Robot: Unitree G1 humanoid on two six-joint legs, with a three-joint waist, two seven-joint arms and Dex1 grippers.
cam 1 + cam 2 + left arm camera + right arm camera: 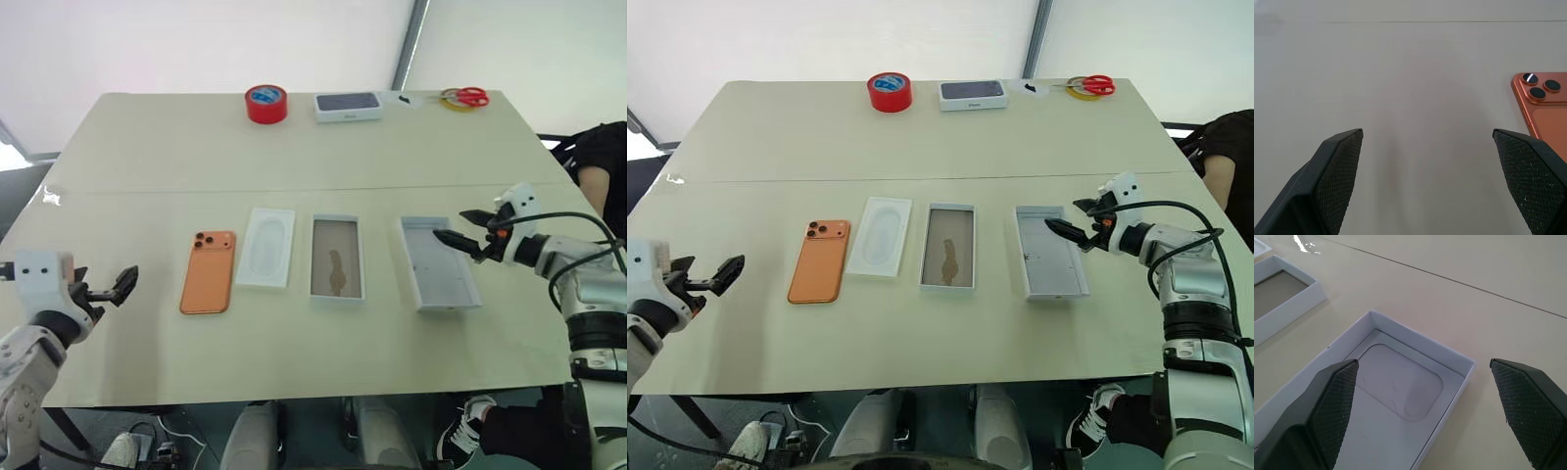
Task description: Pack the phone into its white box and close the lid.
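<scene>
Table (147,147): broad pale cream top, one seam running left to right across the middle.

Lid (440,264): lay inside-up, rightmost of the near row, its pale grey-white hollow facing upward; judged set apart there so the box stayed free for loading.

White box (338,257): shallow tray at the row's centre, tan floor with a dark mark exposed, empty and ready to receive.

Moulded insert (265,247): white, oval recess up, between box and phone.

Phone (208,271): orange, back upward, lenses at the far corner; lay flat, leftmost of the row, not yet packed.

Box with dark top (348,106): far edge, centre.

Red tape roll (266,104): far edge, left of that box.

Scissors (464,97): red handles, far right corner.

Right gripper (472,232): jaws spread wide, holding nothing, poised over the lid's far right corner; judged placed for taking it later.

Left gripper (108,289): jaws spread wide, empty, above bare table left of the phone, apart from it; judged lined up for the first pick.
</scene>
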